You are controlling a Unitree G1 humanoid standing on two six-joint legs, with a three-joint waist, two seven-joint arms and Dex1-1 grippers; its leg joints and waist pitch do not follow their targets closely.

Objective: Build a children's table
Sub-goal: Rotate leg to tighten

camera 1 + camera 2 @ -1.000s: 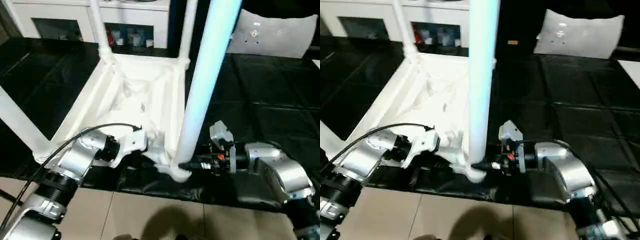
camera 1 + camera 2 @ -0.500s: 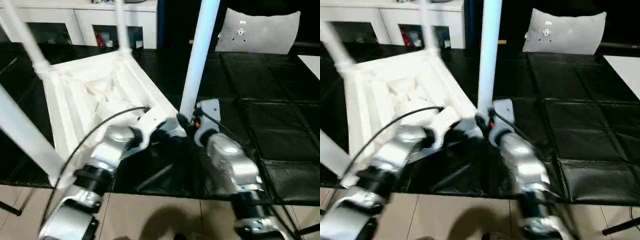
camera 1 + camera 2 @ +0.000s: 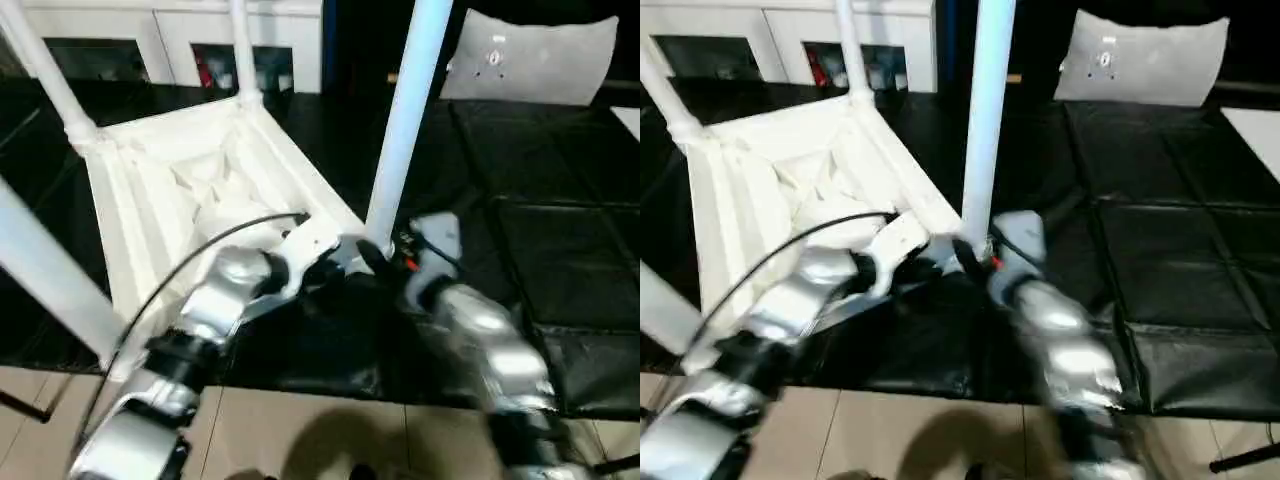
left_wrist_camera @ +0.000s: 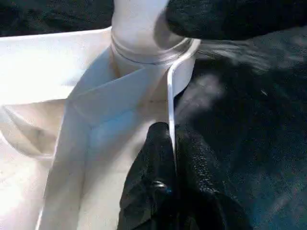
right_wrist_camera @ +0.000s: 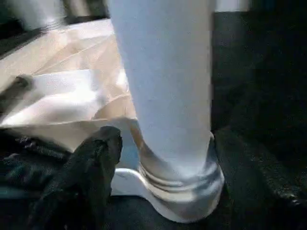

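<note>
left gripper (image 4: 168,158) fingers clamped on table rim (image 4: 169,96); right gripper (image 3: 385,255) grip unclear beside leg (image 3: 405,110); risks unseating leg if nudged.

Children's table (image 3: 770,190) upside down on black mat (image 3: 1180,260), legs up. Near-corner leg (image 3: 985,110) upright in socket. Left gripper (image 3: 940,262) and right gripper (image 3: 975,255) at its base. White cabinet (image 3: 770,35) behind.

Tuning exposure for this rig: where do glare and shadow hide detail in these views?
Left eye view: the table top glares, its ribbed underside nearly washed out, and a soft shadow darkens the floor. Left wrist view: the left gripper is mostly black, with only a screw and some surface texture showing, against the bright white wall it pinches.
</note>
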